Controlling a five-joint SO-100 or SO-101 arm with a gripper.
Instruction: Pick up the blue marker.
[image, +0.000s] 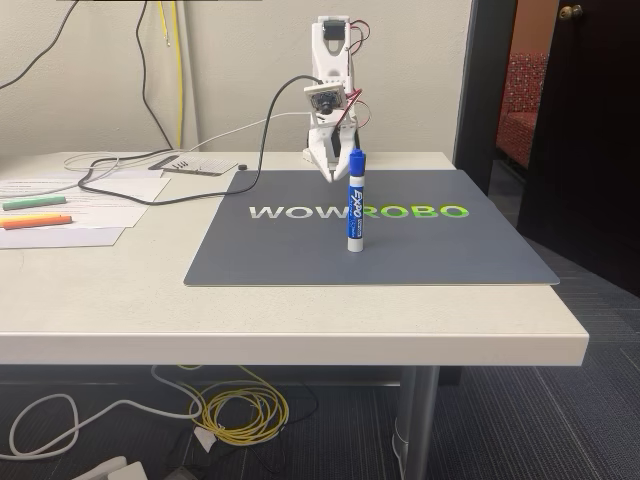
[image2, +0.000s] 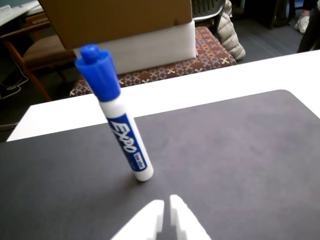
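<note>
The slim cylindrical blue marker (image: 355, 201) with its blue cap, blue label and white end stands upright on its white end, cap up, near the middle of the dark grey printed mat (image: 300, 250) that covers the right part of the pale tabletop (image: 300, 320). In the wrist view the same marker (image2: 121, 129) rises just beyond the white fingertips of the hand (image2: 166, 207), leaning a little to the left as that camera sees it, and apart from them.

The hand's two white fingers are pressed nearly together, with only a thin slit between them, and pinch nothing. In the fixed view the white arm (image: 330, 90) stands at the far edge of the mat, its hand (image: 331, 172) hanging just left of the marker's cap.

The marker looks light and rigid, a smooth plastic tube that could slip or roll between hard fingers. Balanced on a small end, it would likely topple at a slight sideways nudge. The safest hold seems to be across the labelled barrel, about mid-height, below the wider cap, with the fingers first spread wide enough to pass on either side before closing squarely.
</note>
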